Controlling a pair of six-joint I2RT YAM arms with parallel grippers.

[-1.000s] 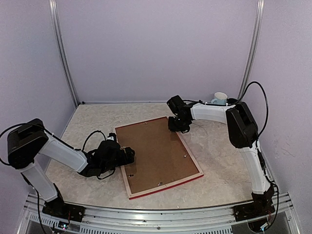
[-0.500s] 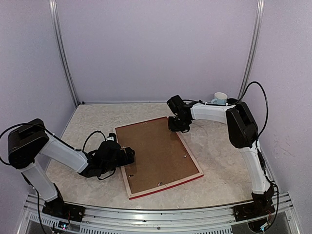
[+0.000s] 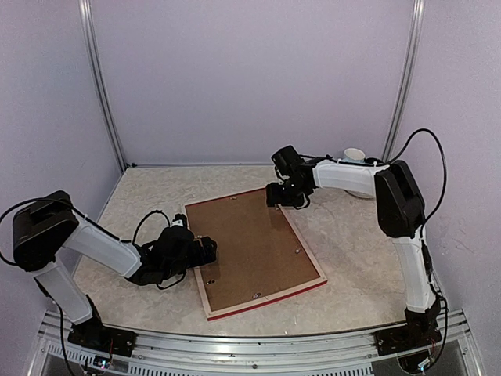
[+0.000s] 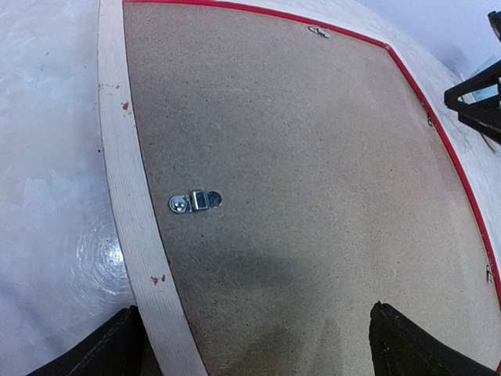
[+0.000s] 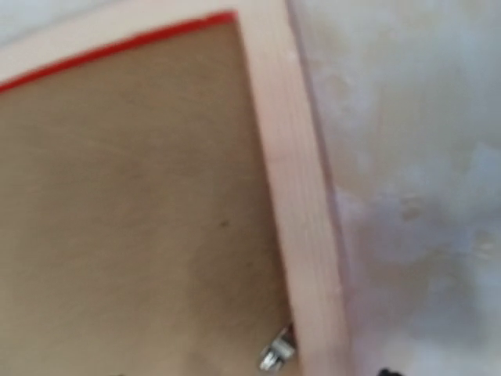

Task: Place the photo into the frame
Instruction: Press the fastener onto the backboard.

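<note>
The frame (image 3: pixel 203 291) lies face down, backing (image 3: pixel 250 247) up, so its clips (image 4: pixel 194 202) can be reached, the left gripper (image 3: pixel 207 252) spread at one edge; the right gripper (image 3: pixel 275 196) is opening.

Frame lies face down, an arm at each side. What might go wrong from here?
1. The left gripper is open above the frame's left rail, gripping nothing, so a push from the right gripper at the far corner may skid the frame.
2. The metal clip on the backing board is small and flat; fingers could slip off it.
3. The photo is not in view, so nothing confirms it is inside.
</note>
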